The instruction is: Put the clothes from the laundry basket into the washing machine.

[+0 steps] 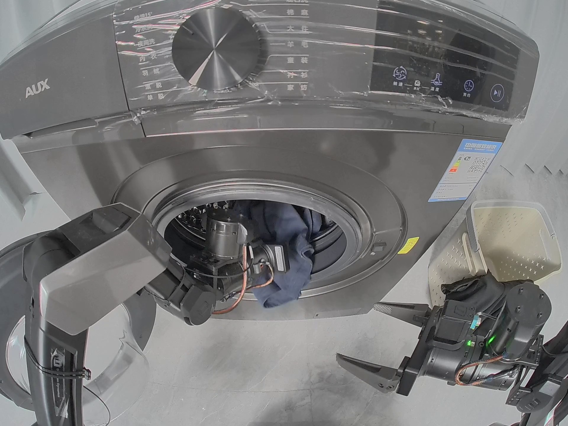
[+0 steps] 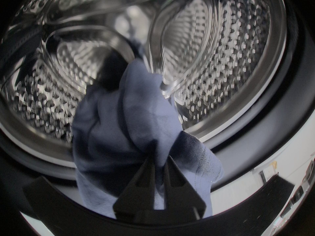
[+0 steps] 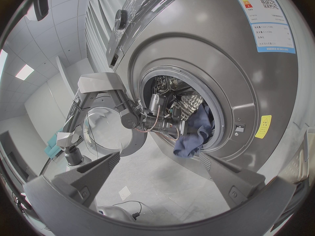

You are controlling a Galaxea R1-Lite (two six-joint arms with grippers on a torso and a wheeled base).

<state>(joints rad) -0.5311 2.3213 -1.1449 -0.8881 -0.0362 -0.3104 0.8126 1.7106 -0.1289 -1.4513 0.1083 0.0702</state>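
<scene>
Softly crumpled navy cloth [image 2: 131,122] in left gripper [image 2: 159,160], before dimpled steel drum [image 2: 229,49]

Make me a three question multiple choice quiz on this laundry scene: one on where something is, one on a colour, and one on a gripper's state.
1. Where is the blue garment?
A. flat on the floor
B. draped over the lip of the washing machine's opening
C. on the control panel

2. What colour is the laundry basket?
A. cream
B. red
C. black

3. How is the right gripper?
A. shut on a sock
B. open, holding nothing
C. shut on the basket's rim

Answers:
1 B: the head view shows it hanging out of the opening, with the left gripper shut on it.
2 A: its perforated walls are cream.
3 B: its jaws stand wide apart with nothing between them.
</scene>
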